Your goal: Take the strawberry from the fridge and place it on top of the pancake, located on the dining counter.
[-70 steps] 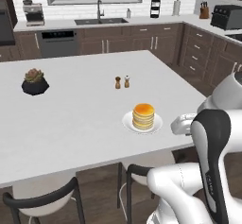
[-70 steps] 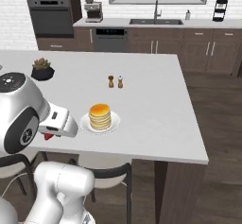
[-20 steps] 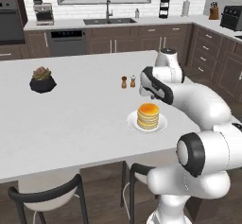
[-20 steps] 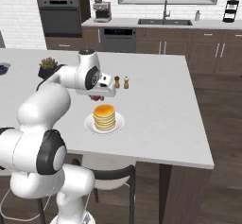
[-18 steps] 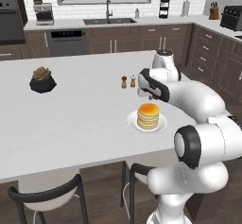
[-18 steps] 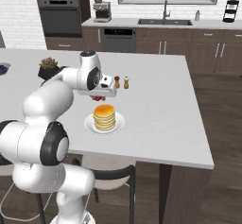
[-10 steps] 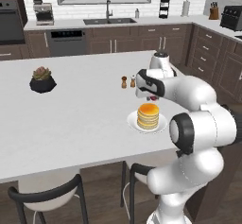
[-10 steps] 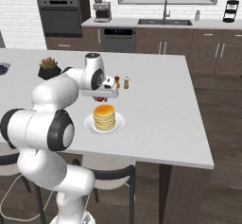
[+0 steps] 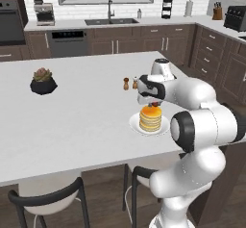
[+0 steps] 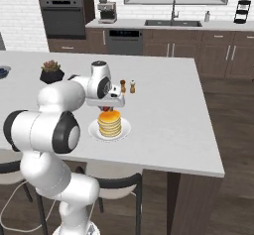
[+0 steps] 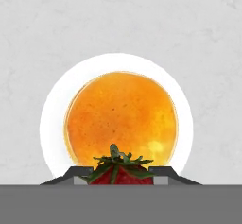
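My fingers (image 11: 121, 172) gripped the strawberry (image 11: 121, 170) by its sides, directly above the pancake (image 11: 121, 119) stacked on a white plate (image 11: 52, 119) on the tabletop (image 11: 121, 20).

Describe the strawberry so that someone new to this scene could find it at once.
On the big white dining counter, find the white plate bearing a stack of golden pancake. Just above the stack, the gripper is shut on the strawberry: tiny, dark red, with a green leafy cap, unlike the brown shakers nearby.
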Robot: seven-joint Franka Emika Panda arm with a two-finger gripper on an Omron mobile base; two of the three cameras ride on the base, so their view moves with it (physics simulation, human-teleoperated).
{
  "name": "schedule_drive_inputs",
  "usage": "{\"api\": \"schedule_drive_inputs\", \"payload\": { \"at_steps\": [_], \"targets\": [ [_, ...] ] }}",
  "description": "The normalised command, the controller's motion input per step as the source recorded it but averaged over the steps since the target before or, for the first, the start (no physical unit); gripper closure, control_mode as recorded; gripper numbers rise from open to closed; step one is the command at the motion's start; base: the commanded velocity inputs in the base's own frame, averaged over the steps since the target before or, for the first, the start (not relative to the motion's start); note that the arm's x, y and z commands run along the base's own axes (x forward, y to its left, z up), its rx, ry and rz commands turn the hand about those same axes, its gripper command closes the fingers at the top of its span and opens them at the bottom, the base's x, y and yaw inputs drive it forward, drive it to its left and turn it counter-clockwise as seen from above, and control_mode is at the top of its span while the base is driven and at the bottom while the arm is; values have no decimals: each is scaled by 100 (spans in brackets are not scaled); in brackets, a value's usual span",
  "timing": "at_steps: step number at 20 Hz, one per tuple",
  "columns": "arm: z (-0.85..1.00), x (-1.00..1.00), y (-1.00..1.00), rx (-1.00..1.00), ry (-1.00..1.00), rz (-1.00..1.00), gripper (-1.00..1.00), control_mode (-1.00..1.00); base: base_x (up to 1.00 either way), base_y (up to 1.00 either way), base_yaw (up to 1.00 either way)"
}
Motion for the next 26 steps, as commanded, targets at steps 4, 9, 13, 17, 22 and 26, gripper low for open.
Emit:
{"api": "schedule_drive_inputs", "payload": {
  "at_steps": [4, 9, 13, 17, 22, 26],
  "targets": [
    [-26, 2, 4, 0, 0, 1, 100, -100, 0, 0, 0],
    [-24, 0, 1, 0, 0, 1, 100, -100, 0, 0, 0],
    [-18, 0, 0, 0, 0, 1, 100, -100, 0, 0, 0],
    [-9, 1, 0, 0, 0, 1, 100, -100, 0, 0, 0],
    [-1, 3, 0, 0, 0, 0, 100, -100, 0, 0, 0],
    [0, 6, 0, 0, 0, 0, -100, -100, 0, 0, 0]
  ]
}}
